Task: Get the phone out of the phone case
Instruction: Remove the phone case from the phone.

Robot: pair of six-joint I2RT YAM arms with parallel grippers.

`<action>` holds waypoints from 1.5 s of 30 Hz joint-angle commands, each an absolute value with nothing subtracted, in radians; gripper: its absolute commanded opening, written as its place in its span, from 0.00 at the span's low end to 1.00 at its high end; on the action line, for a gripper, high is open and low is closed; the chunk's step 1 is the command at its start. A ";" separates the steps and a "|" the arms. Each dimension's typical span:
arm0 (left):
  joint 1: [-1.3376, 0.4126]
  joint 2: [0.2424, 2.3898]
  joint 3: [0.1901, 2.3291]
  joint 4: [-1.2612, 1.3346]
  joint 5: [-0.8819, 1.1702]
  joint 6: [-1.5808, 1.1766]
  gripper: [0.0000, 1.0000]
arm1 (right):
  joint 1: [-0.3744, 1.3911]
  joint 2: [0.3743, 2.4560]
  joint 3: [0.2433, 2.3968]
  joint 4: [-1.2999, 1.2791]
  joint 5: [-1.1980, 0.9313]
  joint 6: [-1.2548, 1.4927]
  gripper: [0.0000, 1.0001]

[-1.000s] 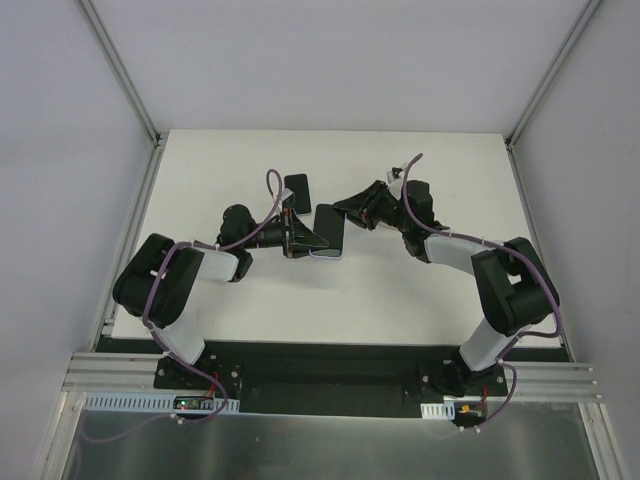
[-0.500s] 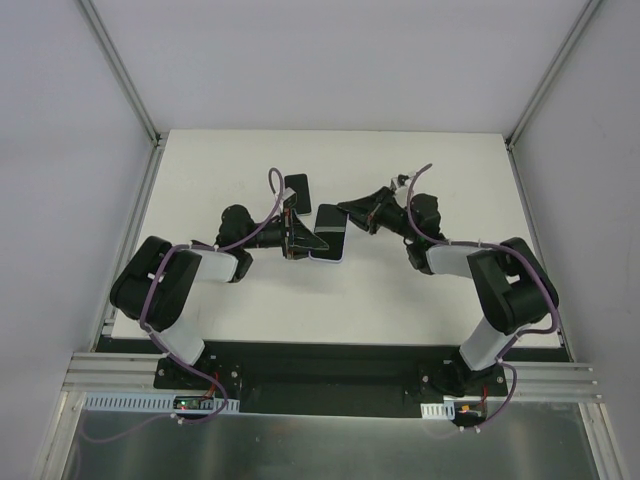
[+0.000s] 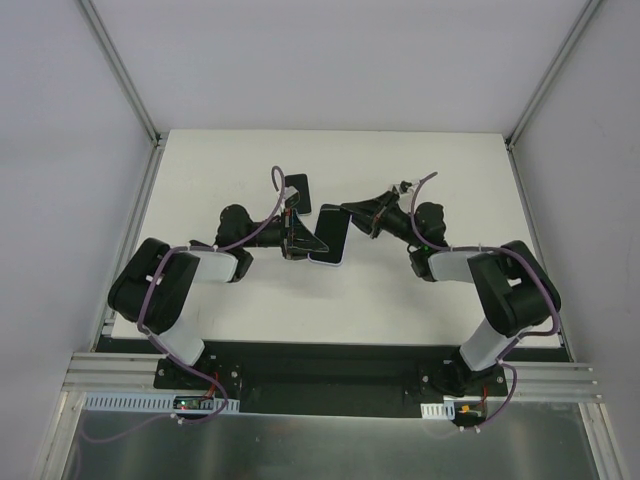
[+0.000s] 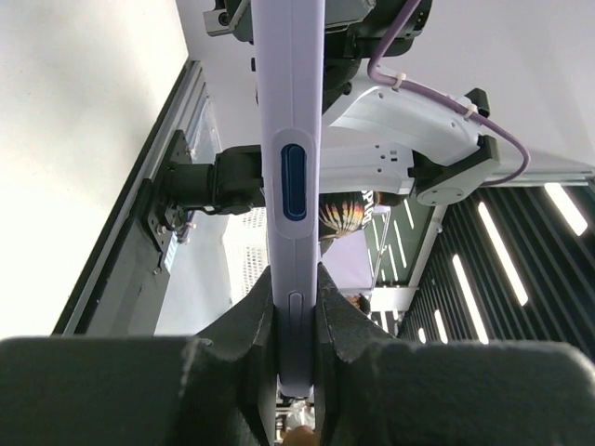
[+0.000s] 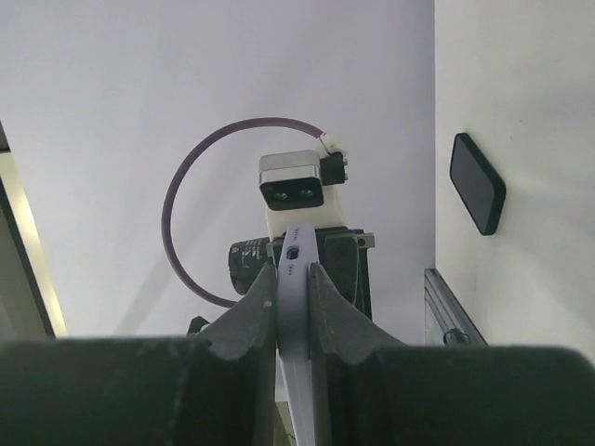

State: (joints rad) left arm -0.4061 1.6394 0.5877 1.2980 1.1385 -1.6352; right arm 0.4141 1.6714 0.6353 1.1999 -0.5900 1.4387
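The left gripper (image 4: 296, 307) is clamped tight on one end of the lavender phone case (image 4: 290, 111), which runs straight out from between its fingers. The right gripper (image 5: 294, 288) pinches the opposite end the same way. The case hangs between them above the table (image 3: 420, 290), with the dark phone (image 3: 330, 232) apparently seated inside. A flat black object (image 3: 296, 190) lies just beyond.

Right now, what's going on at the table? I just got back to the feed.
Both arms are holding the phone between them, and it appears to be raised off the table. The left gripper is shut on one end of the lavender case, and the right gripper is shut on the opposite end. The phone is not out of the case yet. A flat black object lies on the table behind the left gripper.
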 commanded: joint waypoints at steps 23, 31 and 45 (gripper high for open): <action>-0.402 1.694 0.709 1.683 1.088 -1.588 0.00 | 0.468 1.514 1.003 1.532 -0.410 1.730 0.01; -0.402 1.628 0.674 1.683 1.057 -1.608 0.00 | 0.469 1.539 0.951 1.534 -0.380 1.729 0.01; -0.400 1.292 0.594 1.249 1.003 -1.269 0.00 | 0.514 1.589 1.017 1.534 -0.273 1.815 0.01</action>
State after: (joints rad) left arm -0.3981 1.3869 0.6064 1.3247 0.9642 -1.4849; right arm 0.5102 1.6115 0.9096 1.1492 -0.4568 1.6478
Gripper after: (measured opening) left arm 0.119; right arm 0.186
